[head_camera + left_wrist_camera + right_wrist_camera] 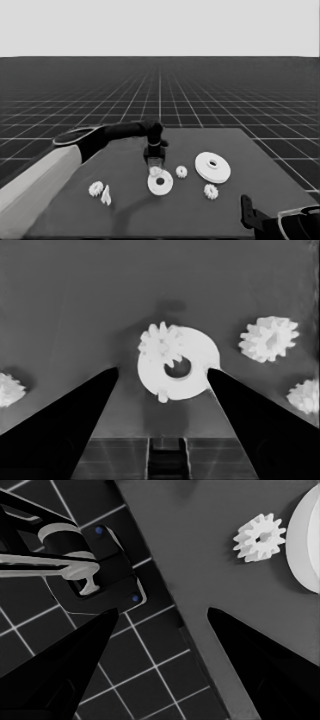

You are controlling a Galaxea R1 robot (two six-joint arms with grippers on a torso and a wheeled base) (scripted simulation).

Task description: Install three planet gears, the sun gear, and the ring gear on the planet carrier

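- Dark table [125, 200] on a gridded floor, pale blank band above the horizon.
- Left arm reaches in from the left edge of the head view; left gripper [155, 165] points down over the table's middle, directly above the smaller round part.
- Smaller round part [160, 183]: a flat white washer-like disc with a dark centre hole. Left wrist view shows it [186, 365] between the two black fingers, which are spread wide and hold nothing; neither finger visibly touches its rim.
- One small white toothed gear [161, 345] sits on that disc, beside the centre hole, on the side away from the wrist camera.
- Larger round part [213, 167]: a thick white disc with a raised middle and small hole, lying flat to the right of the smaller one, apart from it.
- Loose gear [181, 171] lies between the two discs; another loose gear [211, 191] lies just in front of the larger disc.
- Fourth gear [96, 188] lies well to the left, just beside a thin white piece [106, 195].
- Right arm is parked at the lower right corner; right gripper [162, 617] hangs over the table's corner, fingers spread and holding nothing, with the front loose gear near it.
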